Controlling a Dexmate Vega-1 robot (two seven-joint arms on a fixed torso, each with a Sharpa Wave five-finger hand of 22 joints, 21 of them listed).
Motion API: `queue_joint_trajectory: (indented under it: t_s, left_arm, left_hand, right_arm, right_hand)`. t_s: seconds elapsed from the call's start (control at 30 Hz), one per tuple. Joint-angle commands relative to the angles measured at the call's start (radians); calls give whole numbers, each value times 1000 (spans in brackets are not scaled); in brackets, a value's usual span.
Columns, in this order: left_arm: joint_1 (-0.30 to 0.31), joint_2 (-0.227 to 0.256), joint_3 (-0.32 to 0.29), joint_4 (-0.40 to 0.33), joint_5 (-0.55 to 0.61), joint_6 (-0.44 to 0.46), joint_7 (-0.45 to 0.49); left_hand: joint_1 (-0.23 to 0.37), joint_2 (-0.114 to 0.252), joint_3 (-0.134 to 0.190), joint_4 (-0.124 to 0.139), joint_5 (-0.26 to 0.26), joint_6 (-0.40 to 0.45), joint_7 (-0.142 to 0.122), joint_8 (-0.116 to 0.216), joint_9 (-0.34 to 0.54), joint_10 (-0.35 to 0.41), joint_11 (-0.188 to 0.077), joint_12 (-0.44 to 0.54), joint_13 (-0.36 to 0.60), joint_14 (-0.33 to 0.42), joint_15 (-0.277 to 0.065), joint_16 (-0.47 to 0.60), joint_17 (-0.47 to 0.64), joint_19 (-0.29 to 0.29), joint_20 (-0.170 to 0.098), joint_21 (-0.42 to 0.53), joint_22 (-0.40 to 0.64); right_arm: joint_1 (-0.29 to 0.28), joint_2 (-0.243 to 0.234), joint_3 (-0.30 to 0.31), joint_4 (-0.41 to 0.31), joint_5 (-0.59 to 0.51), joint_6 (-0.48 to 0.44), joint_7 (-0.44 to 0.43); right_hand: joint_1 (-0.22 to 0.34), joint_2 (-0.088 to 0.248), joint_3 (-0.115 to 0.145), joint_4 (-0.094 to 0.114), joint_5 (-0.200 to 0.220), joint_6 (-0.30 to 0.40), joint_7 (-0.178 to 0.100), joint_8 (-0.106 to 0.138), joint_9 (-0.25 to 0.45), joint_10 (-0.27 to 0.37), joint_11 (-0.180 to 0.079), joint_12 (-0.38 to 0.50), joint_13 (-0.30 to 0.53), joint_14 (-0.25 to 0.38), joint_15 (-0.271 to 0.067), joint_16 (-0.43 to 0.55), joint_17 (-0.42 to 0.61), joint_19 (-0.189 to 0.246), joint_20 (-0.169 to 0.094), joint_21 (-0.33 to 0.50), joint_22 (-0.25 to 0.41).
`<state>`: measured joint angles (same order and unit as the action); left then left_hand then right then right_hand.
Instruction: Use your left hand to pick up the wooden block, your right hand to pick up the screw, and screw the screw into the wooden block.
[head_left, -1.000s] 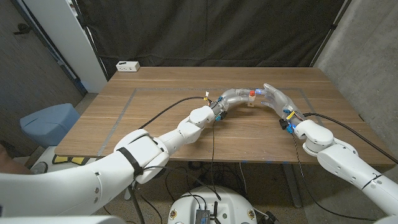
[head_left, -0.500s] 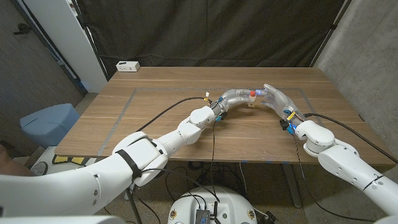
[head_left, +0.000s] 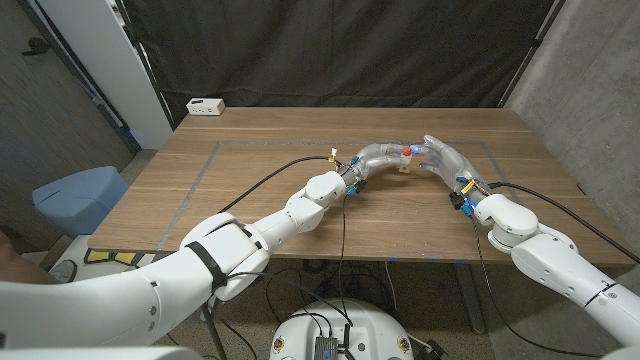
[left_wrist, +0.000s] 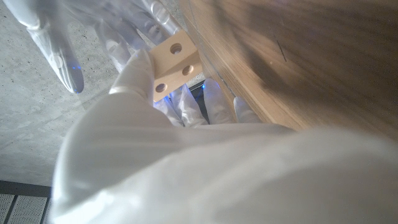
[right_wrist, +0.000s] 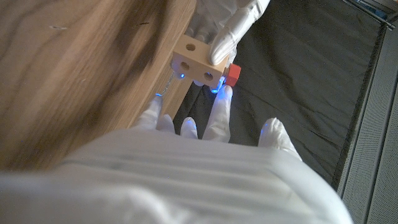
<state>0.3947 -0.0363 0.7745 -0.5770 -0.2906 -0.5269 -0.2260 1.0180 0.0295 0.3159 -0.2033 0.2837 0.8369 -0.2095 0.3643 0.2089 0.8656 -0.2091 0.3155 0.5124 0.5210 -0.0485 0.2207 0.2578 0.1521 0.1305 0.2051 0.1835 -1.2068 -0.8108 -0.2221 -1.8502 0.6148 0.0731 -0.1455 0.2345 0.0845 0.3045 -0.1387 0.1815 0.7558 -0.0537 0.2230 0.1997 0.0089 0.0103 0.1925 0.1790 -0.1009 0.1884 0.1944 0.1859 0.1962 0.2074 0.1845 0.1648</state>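
Observation:
The pale wooden block (head_left: 403, 166), with round holes in its faces, is held just above the table's middle right by my left hand (head_left: 378, 156). Its fingers wrap the block (left_wrist: 174, 64) from the side. The red-headed screw (head_left: 405, 151) sticks out of one face of the block (right_wrist: 194, 65). My right hand (head_left: 441, 158) meets it from the other side, fingertips (right_wrist: 221, 94) on the screw's red head (right_wrist: 232, 74). My left hand's fingers (right_wrist: 231, 32) and thumb hold the block by its sides. The screw's shaft is hidden.
The wooden table (head_left: 260, 170) carries a thin taped rectangle outline. A white power strip (head_left: 205, 106) lies at its far left corner. Black cables (head_left: 265, 178) run along both arms. A blue-grey seat (head_left: 78, 195) stands left of the table.

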Motion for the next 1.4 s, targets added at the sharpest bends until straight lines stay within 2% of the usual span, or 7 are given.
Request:
queue_joint_trajectory:
  t_s: [0.03,0.67,1.4]
  left_arm:
    - [-2,-4,1,8,-3,1,-4]
    - [-2,-4,1,6,-4,3,-8]
    - [-24,-28,-1,66,-9,-12,-22]
  left_hand:
    - [-52,73,51,47,7,85,53,5,6,18,-8,53,102,8,-80,3,3,6,1,6,2]
    - [-54,73,52,48,8,89,55,7,6,19,-8,53,102,10,-80,3,2,7,0,6,2]
    - [-56,74,53,50,8,84,58,4,6,18,-8,53,101,10,-79,2,2,7,1,6,2]
  right_arm:
    - [-1,-1,-4,-5,-7,0,-2]
    - [-22,-3,6,-21,-8,-3,-19]
    - [-38,-6,14,-33,-3,-10,-24]
  right_hand:
    - [6,1,1,0,4,18,0,5,3,5,-11,6,5,7,-4,5,3,-7,4,1,4]
    - [10,4,4,-1,5,46,3,10,2,24,-17,9,4,17,-15,8,2,-3,3,3,4]
    - [12,6,6,-1,4,83,11,15,1,47,-32,12,4,28,-24,10,2,3,3,4,4]
